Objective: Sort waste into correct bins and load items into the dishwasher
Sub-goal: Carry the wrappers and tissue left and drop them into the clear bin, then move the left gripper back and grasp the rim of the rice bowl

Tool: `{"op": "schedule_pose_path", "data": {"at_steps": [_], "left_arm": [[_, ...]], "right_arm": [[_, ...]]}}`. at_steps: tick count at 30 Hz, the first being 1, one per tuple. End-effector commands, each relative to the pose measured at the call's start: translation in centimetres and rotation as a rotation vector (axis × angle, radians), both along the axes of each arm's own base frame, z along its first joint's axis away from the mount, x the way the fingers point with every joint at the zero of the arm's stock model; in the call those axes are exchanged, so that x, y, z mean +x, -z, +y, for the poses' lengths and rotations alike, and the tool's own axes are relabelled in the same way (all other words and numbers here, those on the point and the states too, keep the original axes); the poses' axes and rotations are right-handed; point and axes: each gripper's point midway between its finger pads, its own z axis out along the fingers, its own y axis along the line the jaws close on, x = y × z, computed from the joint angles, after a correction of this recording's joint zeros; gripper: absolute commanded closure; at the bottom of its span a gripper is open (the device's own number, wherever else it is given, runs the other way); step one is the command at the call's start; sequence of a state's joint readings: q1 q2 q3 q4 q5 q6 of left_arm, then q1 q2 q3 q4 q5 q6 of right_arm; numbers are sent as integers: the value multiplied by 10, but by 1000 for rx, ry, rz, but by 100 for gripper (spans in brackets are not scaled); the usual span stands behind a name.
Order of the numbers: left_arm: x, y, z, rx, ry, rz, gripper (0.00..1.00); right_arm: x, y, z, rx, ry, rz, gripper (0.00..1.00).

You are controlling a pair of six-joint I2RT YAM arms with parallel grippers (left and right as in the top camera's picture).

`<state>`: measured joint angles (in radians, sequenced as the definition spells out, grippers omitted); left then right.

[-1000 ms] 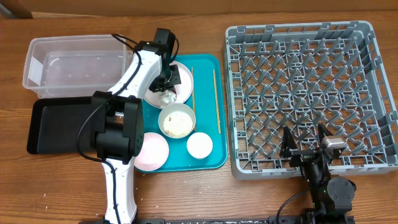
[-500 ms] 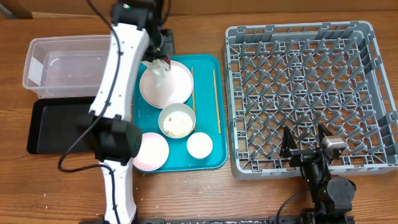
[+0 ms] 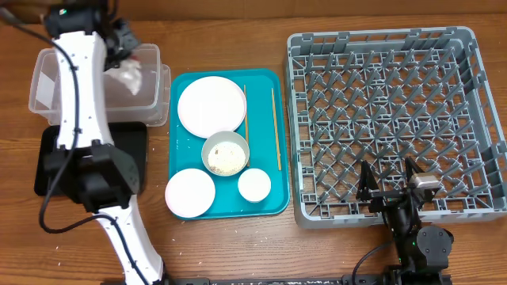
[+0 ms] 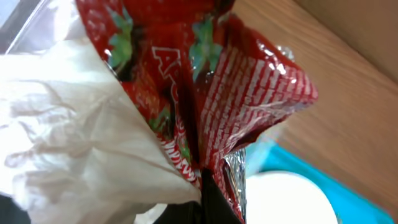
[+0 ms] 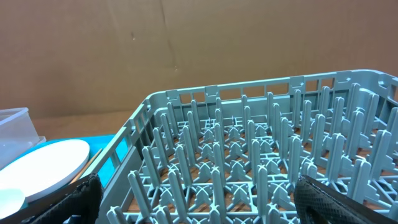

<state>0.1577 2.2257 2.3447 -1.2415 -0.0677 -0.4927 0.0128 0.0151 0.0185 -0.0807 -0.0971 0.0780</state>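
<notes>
My left gripper [image 3: 120,46] is shut on a crumpled white napkin [image 4: 68,137] and a red wrapper [image 4: 249,81] together. The napkin [image 3: 130,75] hangs over the right end of the clear tub [image 3: 47,87], with the black tray [image 3: 51,170] just in front. On the teal tray [image 3: 269,207] sit a large white plate [image 3: 211,107], a bowl holding rice scraps [image 3: 225,153], a pale-pink plate [image 3: 190,192], a white cup [image 3: 254,184] and two chopsticks [image 3: 276,127]. My right gripper [image 3: 388,180] stands open over the front of the grey rack [image 3: 396,111], holding nothing.
The rack's upright pegs [image 5: 249,155] fill the right wrist view between its open fingers [image 5: 348,199]. My left arm [image 3: 79,111] crosses the tub and the black tray. Bare wooden table [image 3: 238,245] lies in front of the teal tray.
My left arm lifted the napkin and wrapper off the large white plate and swung them left to above the clear tub. The right arm has not moved.
</notes>
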Motion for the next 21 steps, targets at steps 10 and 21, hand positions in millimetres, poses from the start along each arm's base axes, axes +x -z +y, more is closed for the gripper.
{"op": "schedule_pose_path", "data": {"at_steps": [10, 21], "left_arm": [[-4, 45, 7, 1, 35, 70, 12], [-56, -59, -14, 4, 174, 78, 2]], "right_arm": [[0, 2, -2, 3, 8, -1, 0], [0, 2, -2, 3, 8, -1, 0]]}}
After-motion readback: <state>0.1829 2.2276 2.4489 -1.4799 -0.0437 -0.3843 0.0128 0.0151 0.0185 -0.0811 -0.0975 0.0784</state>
